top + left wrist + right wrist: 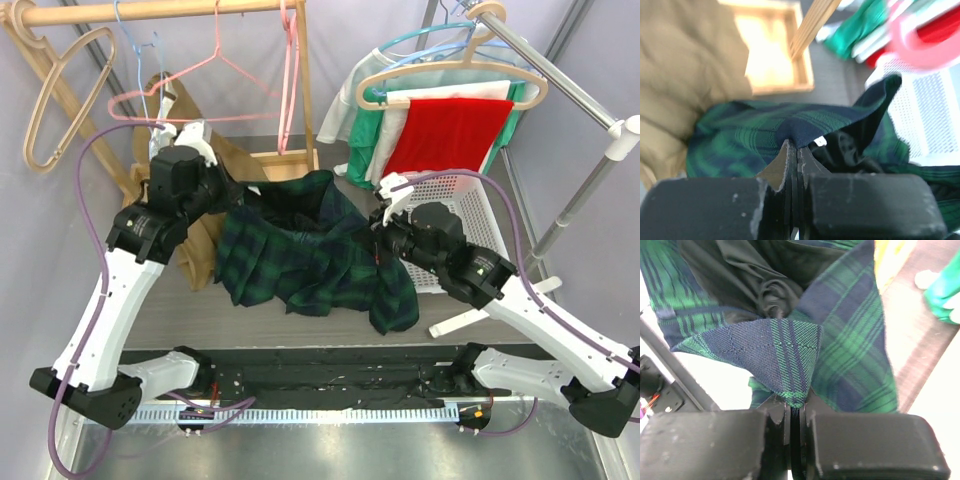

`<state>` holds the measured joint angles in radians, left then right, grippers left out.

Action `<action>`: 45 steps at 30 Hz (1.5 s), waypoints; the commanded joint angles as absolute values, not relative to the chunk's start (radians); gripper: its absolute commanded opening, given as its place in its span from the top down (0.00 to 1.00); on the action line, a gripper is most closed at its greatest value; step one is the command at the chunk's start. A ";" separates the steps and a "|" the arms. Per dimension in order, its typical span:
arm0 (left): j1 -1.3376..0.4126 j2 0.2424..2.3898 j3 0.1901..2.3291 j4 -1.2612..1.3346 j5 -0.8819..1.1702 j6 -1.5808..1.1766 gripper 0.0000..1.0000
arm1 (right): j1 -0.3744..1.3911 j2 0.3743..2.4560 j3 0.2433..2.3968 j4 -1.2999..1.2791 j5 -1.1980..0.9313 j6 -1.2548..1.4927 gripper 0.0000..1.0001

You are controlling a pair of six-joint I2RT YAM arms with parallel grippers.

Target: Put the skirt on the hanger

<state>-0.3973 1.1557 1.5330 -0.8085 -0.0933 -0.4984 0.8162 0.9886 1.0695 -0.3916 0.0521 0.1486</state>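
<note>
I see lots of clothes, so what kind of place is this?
Probably a laundry or closet corner set up for robot practice: hangers on a wooden rail, a white basket, a plaid skirt.

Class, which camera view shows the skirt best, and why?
Top external: the whole skirt shows, outline and all. Left wrist shows only a fold pinched in the left gripper; right wrist shows only a close-up edge pinched in the right gripper.

Blurry pink hanger [912,50], edge-cropped
</note>
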 commanded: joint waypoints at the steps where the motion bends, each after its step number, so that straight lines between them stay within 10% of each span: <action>1: -0.393 1.123 1.407 -0.830 -0.084 -0.528 1.00 | 0.813 0.988 0.984 -0.339 -0.072 0.190 0.96; 10: -0.393 1.046 1.177 -0.761 -0.026 -0.534 1.00 | 0.815 0.980 0.698 -0.267 -0.068 0.333 0.89; 15: -0.393 1.031 1.123 -0.762 -0.008 -0.515 1.00 | 0.813 1.002 0.764 -0.337 -0.071 0.318 0.29; 20: -0.391 0.989 1.048 -0.721 0.046 -0.496 1.00 | 0.813 1.014 0.912 -0.402 -0.006 0.287 0.13; 33: -0.393 0.930 0.936 -0.684 0.078 -0.472 1.00 | 0.815 1.437 1.264 -0.489 0.052 0.244 0.19; 45: -0.393 0.948 0.928 -0.640 0.087 -0.488 1.00 | 0.922 1.473 1.091 -0.448 -0.005 0.368 0.23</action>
<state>-0.3969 0.9512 0.9276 -0.7025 0.0662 -0.4892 0.8997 1.4826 1.1046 -0.4992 0.0017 0.3153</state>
